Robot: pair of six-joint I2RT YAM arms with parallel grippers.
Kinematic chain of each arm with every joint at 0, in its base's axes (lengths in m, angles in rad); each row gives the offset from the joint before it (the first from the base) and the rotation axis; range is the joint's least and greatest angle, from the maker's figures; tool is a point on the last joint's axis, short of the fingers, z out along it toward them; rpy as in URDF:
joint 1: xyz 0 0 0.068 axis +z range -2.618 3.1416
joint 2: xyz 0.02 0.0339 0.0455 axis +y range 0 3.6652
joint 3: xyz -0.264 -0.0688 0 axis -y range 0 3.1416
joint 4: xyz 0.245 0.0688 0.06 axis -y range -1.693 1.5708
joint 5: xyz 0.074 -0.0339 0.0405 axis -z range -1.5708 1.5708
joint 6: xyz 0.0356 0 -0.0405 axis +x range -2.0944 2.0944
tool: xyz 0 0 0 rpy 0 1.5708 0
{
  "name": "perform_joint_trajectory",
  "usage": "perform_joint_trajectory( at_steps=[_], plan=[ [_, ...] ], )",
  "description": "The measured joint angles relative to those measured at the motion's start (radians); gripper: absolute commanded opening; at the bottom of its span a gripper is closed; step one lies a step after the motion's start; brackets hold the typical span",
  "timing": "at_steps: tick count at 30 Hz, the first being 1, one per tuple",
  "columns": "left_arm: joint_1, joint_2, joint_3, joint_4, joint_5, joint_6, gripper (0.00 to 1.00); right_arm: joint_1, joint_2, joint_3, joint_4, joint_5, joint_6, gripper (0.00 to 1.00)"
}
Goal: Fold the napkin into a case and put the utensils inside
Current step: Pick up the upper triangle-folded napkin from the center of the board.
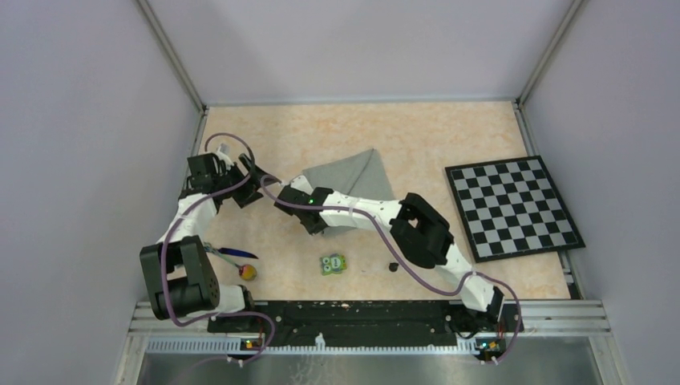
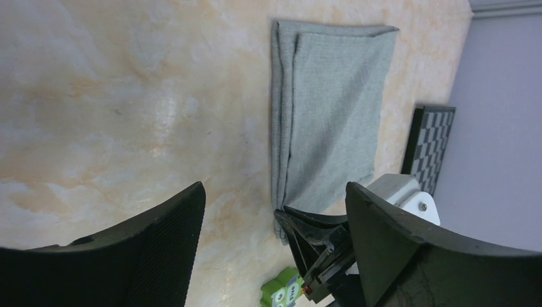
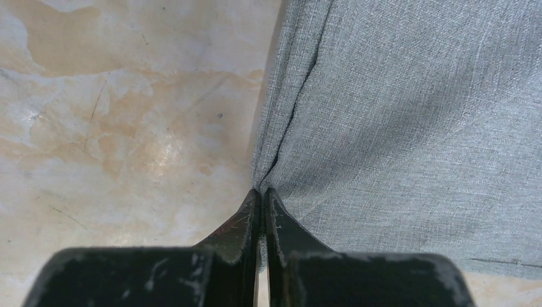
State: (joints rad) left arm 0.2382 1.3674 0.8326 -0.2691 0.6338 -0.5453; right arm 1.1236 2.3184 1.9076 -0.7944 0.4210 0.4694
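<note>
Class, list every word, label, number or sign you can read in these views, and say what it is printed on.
None can be read. The green block shows only an owl face; the checkerboard mat bears only black and white squares; the napkin is plain grey.

We see a black-and-white checkerboard mat lying flat on the right side of the marbled beige table. A green owl-faced block sits near the black front rail, and a small dark piece lies to its right, apart from it.
</note>
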Motion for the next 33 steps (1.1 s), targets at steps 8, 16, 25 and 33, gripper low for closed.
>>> perform_joint_trajectory(
  at_steps=[8, 16, 25, 33],
  plan=[
    [-0.003, 0.095, -0.069, 0.171, 0.201, -0.042, 0.86, -0.028, -0.129, -0.220, 0.163, -0.040, -0.056, 0.00],
    [-0.120, 0.245, -0.151, 0.435, 0.266, -0.266, 0.87, -0.133, -0.319, -0.449, 0.286, -0.212, -0.083, 0.00],
    [-0.286, 0.359, -0.174, 0.625, 0.138, -0.483, 0.76, -0.144, -0.367, -0.494, 0.378, -0.298, -0.102, 0.00],
    [-0.311, 0.480, -0.048, 0.634, 0.076, -0.534, 0.69, -0.152, -0.399, -0.522, 0.414, -0.333, -0.108, 0.00]
  ],
)
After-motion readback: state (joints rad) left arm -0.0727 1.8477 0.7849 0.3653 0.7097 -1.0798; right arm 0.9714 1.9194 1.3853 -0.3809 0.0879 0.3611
